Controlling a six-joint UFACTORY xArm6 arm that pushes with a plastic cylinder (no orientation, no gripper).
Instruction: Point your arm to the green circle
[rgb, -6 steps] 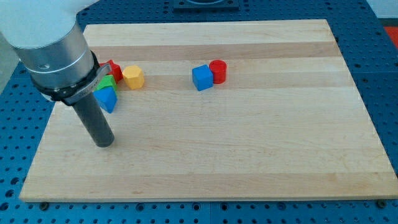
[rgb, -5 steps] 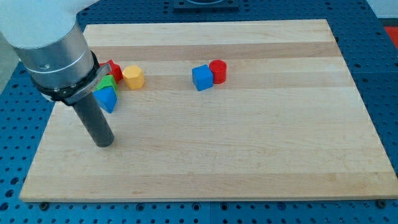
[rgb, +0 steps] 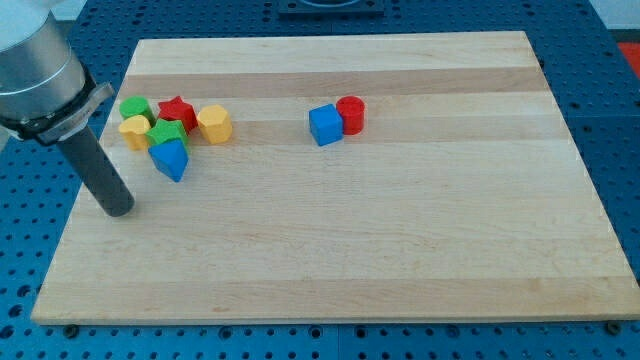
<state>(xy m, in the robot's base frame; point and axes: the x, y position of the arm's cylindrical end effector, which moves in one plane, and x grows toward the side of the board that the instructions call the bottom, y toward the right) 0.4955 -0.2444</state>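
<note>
— What lies under everything?
— A pale wooden board (rgb: 400, 250), long grain stripes running left to right.
— And around it?
— A blue perforated surface (rgb: 620, 120) with rows of small holes, evenly lit, showing on every side.

two green blocks (rgb: 134, 107), two yellow (rgb: 214, 123), two blue (rgb: 324, 125), two red (rgb: 351, 112)

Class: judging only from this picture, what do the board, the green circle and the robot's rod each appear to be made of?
Board: pale wood, probably, with lengthwise grain bands and a matte finish. Green circle: evenly coloured and smooth, so painted wood or plastic; the picture cannot settle which. Rod, down to my tip: dark and matte, maybe plastic or coated metal; it stands below and left of the green circle.
</note>
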